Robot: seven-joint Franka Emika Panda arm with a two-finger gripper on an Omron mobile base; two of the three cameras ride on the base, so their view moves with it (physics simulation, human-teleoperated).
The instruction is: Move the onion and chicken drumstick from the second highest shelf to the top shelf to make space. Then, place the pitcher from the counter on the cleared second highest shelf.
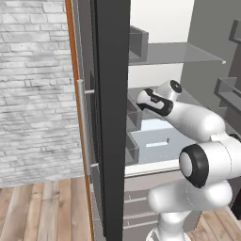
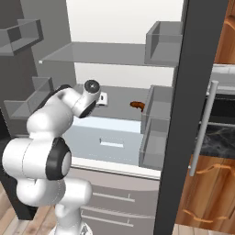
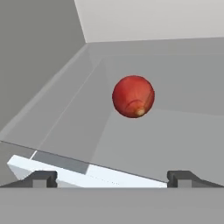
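First step underway, the reach for the onion point(image 3: 133, 96), sitting centre frame on the second highest shelf point(image 3: 175, 135); fingers point(image 3: 43, 178) spread wide, nothing between them; next, I reckon, push forward, straddle the ball, then close; drumstick point(image 2: 137, 105) waits right of centre.

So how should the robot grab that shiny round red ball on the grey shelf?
Around its widest middle, coming straight from the front. The smooth, glossy red ball, the onion, sits on the flat opaque grey shelf, dead ahead of the open gripper. Being round, it would likely slip if pinched high or low, so the jaws should close on opposite sides of its middle.
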